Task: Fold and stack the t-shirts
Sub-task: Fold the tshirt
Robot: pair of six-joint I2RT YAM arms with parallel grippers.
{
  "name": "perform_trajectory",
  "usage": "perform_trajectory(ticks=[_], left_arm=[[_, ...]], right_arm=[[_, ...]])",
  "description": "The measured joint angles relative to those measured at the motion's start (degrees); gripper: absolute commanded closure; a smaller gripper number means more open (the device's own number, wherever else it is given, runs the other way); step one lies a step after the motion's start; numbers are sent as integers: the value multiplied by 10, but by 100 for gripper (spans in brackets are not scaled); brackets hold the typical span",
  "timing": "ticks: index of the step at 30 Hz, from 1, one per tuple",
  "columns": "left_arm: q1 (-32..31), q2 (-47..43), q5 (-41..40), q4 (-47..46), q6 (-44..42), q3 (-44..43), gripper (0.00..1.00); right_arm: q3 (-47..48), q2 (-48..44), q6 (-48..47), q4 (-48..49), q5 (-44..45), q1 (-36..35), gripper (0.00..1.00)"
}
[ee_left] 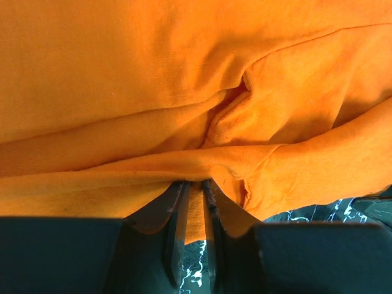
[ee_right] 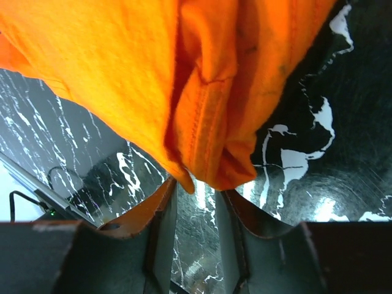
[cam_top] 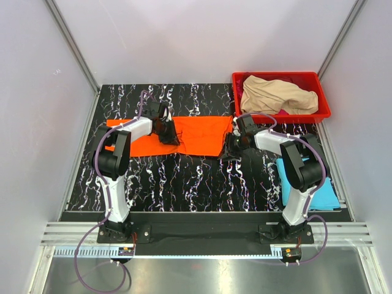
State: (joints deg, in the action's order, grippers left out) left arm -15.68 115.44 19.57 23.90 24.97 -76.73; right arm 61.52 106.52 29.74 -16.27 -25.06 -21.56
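Two arms, top view: both reaching forward over the table [cam_top: 184, 177], the left one on the left, the right one on the right.
Table: black with white veining.
Orange t-shirt [cam_top: 196, 138]: laid out sideways across the far half of the table, spanning from one gripper to the other; right edge bunched up.
Left gripper [cam_top: 166, 128]: down on the left-of-middle part of the orange cloth; jaw width unreadable from above.
Right gripper [cam_top: 234, 146]: at the bunched right edge of the same shirt; jaw width unreadable from above.
Red bin [cam_top: 324, 107]: at the far right corner of the table.
Beige t-shirt [cam_top: 278, 95]: crumpled inside the bin.
Magenta t-shirt [cam_top: 285, 112]: only a sliver showing, under the beige one at the bin's near wall.
Light blue t-shirt [cam_top: 331, 197]: flat at the table's right near side, partly hidden by the right arm.

Left wrist view
Orange t-shirt [ee_left: 153, 79]: filling almost the whole view, long creases running across.
Left gripper [ee_left: 195, 187]: narrow; fingers [ee_left: 177, 220] almost together, tips at a fold of orange cloth.
Table [ee_left: 306, 214]: a sliver at lower right, under the cloth edge.

Right wrist view
Orange t-shirt [ee_right: 153, 73]: stitched hem folded over in a thick bunch, raised off the table.
Right gripper [ee_right: 199, 187]: fairly narrow; fingers [ee_right: 160, 233] closing on the hem bunch at their tips.
Table [ee_right: 318, 141]: glossy surface behind and below the cloth.
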Motion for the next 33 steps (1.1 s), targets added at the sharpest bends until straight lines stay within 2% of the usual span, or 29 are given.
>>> perform_trajectory(ticks=[2,9,12,13,14,20,26,33], left_arm=[[0,0,0,0,-1,0,78],[0,0,0,0,-2,0,78],[0,0,0,2,-2,0,78],[0,0,0,2,-3,0,78],[0,0,0,3,-4,-1,78],[0,0,0,4,-6,-1,79],[0,-1,0,3,-7,1,79],[-5,-11,1,5,-8,12,77]], right_arm=[[2,0,1,2,-2,0,62],[12,1,12,16,-16,0,72],[12,2,20,19,-17,0,86],[13,2,22,19,-16,0,95],[13,2,24,19,-16,0,99],[42,3,31,1,-5,2,100],[121,9,36,-15,3,22,100],[237,84,37,-16,-23,45,99]])
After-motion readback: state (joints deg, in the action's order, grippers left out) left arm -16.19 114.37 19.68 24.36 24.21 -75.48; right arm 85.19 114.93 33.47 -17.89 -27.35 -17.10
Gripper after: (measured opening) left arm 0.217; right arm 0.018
